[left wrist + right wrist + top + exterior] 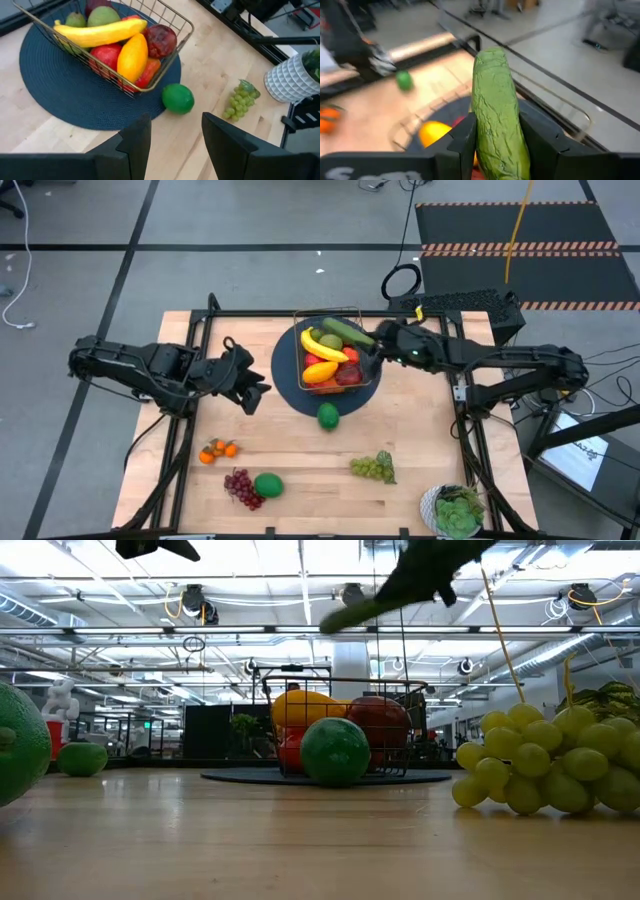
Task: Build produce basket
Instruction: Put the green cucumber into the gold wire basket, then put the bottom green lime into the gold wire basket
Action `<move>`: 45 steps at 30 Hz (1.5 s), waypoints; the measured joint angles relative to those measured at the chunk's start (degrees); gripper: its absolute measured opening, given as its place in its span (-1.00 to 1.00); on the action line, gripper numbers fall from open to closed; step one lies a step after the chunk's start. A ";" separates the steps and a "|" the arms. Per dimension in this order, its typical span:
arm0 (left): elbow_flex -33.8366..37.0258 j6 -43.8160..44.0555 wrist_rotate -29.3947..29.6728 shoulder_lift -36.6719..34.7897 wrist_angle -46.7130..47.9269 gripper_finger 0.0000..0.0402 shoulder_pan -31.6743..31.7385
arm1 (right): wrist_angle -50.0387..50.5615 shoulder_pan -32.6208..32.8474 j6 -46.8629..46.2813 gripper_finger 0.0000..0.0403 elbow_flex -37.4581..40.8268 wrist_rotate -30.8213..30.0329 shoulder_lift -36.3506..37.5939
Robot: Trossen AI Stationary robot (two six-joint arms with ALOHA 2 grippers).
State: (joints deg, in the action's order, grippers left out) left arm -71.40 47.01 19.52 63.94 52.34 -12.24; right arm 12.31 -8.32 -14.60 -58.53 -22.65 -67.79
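The wire basket point(355, 313) stands on a round dark-blue mat point(285, 385) at the table's middle far side. It holds a banana point(322, 345), a mango, red fruit and a pear. My right gripper point(372, 343) is shut on a green cucumber point(345, 332) above the basket. My left gripper point(252, 392) is open and empty, left of the mat. A lime point(327, 416) rests on the table at the mat's near edge. Oranges point(218, 449), purple grapes point(240, 486), a green fruit point(268, 485) and green grapes point(372, 468) lie nearer. My right gripper pinches the cucumber's right end point(496, 150) between its two fingers point(462, 142), coming from the table's right, the fingers lying along it. The cucumber juts out past the fingertips over the basket, lifted clear, its free end point(340, 620) tilted a little down.
A leafy plant in a white pot point(455, 510) stands at the near right corner. A dark frame rail point(190, 360) runs along the table's edges. Bare wood lies between the mat and the near fruits.
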 joint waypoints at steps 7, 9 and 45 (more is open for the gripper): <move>0.00 0.63 0.07 -0.02 -0.15 -0.13 1.11 | -1.67 -6.01 -8.35 -0.38 0.01 3.46 -8.97; 0.00 0.69 0.07 -0.02 -0.15 -0.13 1.37 | -1.89 -7.24 -9.61 -0.38 0.01 5.05 -11.50; 0.00 1.64 -0.46 0.16 2.36 -0.13 3.08 | -4.01 -9.97 -18.85 0.46 0.03 24.10 -5.22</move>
State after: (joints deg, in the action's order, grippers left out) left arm -71.40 48.65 19.07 64.10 54.70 -9.16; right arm 8.30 -18.30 -33.45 -58.50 1.45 -73.00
